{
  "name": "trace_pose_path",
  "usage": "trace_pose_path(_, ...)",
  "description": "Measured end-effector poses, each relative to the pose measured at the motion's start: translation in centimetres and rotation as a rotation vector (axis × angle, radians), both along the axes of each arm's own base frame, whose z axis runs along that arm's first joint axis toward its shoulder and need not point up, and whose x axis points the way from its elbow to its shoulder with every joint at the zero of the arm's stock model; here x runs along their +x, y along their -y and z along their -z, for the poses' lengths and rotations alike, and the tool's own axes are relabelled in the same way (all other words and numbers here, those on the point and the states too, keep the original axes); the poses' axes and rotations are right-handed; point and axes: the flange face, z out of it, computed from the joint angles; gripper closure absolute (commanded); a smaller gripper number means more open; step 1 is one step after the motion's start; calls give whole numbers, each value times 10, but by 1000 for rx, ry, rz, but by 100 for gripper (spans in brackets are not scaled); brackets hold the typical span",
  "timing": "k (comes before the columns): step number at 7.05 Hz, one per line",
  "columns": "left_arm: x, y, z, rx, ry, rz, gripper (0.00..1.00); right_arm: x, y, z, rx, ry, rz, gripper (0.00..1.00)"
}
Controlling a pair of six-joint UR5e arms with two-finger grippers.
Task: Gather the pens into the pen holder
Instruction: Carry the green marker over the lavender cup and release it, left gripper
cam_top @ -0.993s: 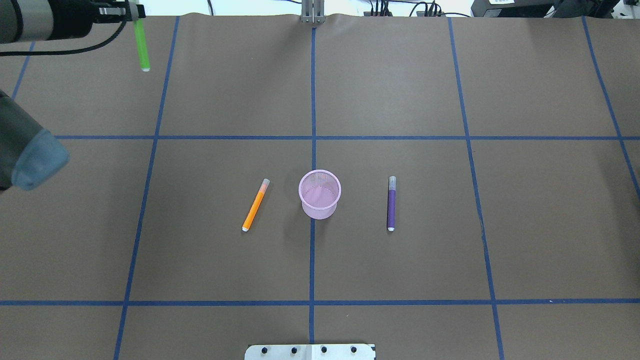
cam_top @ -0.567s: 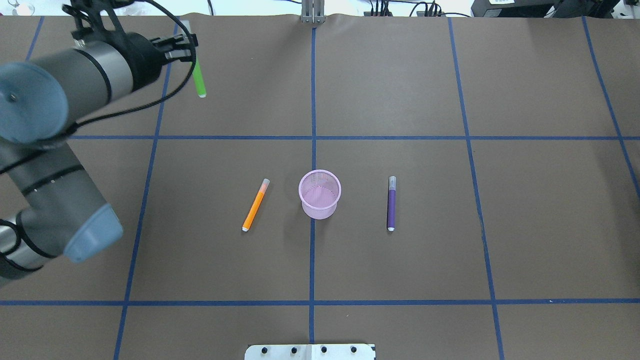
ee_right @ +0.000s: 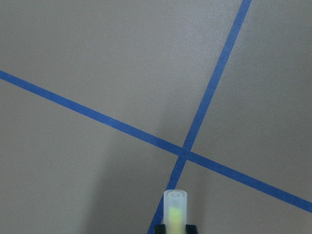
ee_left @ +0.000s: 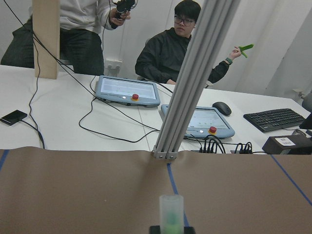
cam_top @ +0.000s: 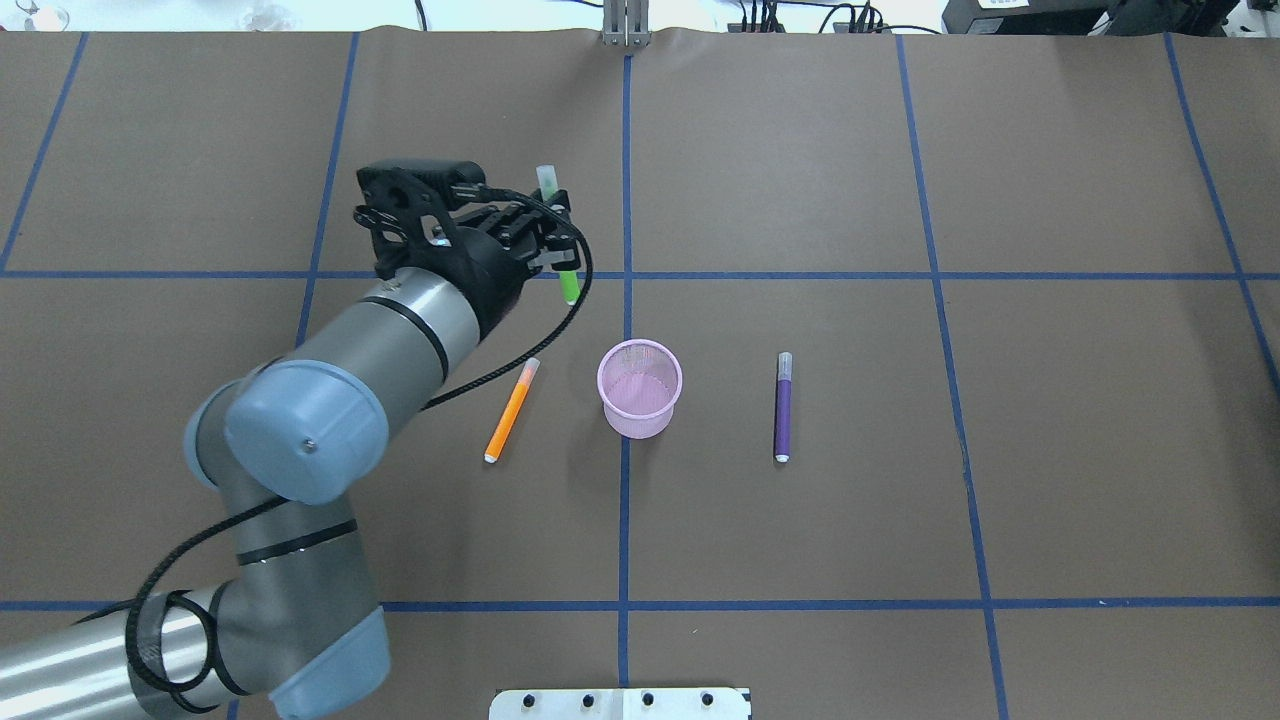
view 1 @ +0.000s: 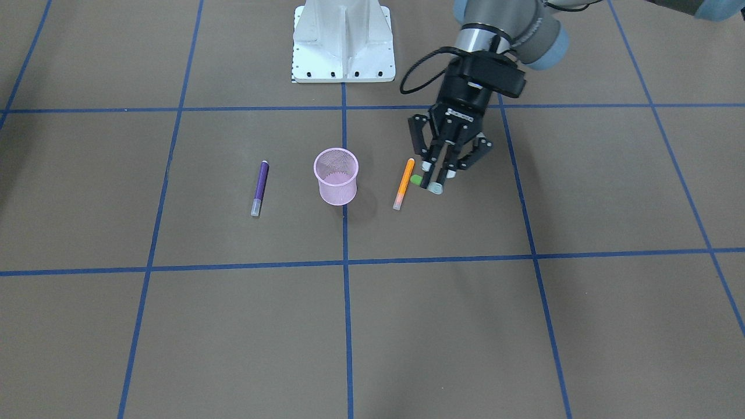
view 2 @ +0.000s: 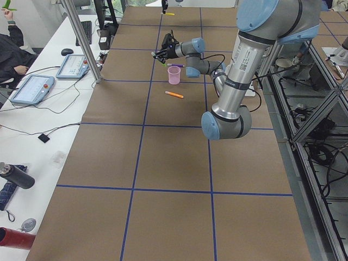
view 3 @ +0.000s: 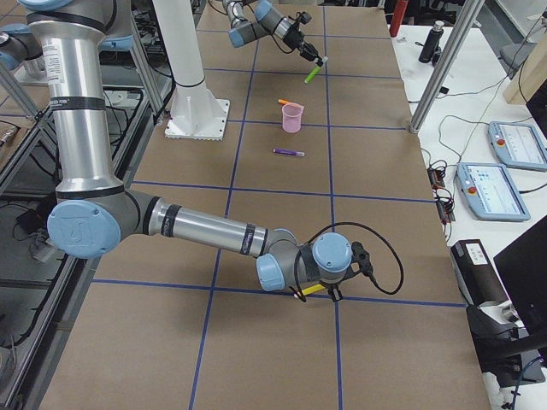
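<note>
The pink mesh pen holder (cam_top: 640, 418) (view 1: 336, 189) stands upright at the table's middle. An orange pen (cam_top: 512, 410) (view 1: 403, 184) lies just to its left and a purple pen (cam_top: 782, 407) (view 1: 260, 187) to its right. My left gripper (cam_top: 553, 232) (view 1: 436, 174) hovers beyond the orange pen, left of and behind the holder, shut on the green pen (cam_top: 568, 283), whose whitish cap (ee_left: 171, 209) sticks out past the fingers. My right gripper (view 3: 329, 292) is low over the table's right part, shut on a yellow pen (ee_right: 175, 210).
Blue tape lines grid the brown table cover. The robot's white base plate (view 1: 342, 41) sits at the near edge. Beyond the far edge stand an aluminium post (ee_left: 195, 78), control tablets and seated people.
The left arm swung in from the far left corner toward the centre, carrying the green pen to a spot just behind and left of the holder. The pens on the table did not move.
</note>
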Motion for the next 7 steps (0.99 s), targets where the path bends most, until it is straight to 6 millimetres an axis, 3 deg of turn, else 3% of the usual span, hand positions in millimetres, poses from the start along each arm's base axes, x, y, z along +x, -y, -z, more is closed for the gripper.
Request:
trace_pose_path(1,24,-4,7,-4,3,-6,100,1,2,7,-8,6,-4,100)
trace_pose_path(3,62,-9,-1,-19,44,-27,100,2,4,19,-18,12,-5,100)
trace_pose_path(7,87,-30,-7,-19,70,-82,100,3,5,22,-19,14,-8,100)
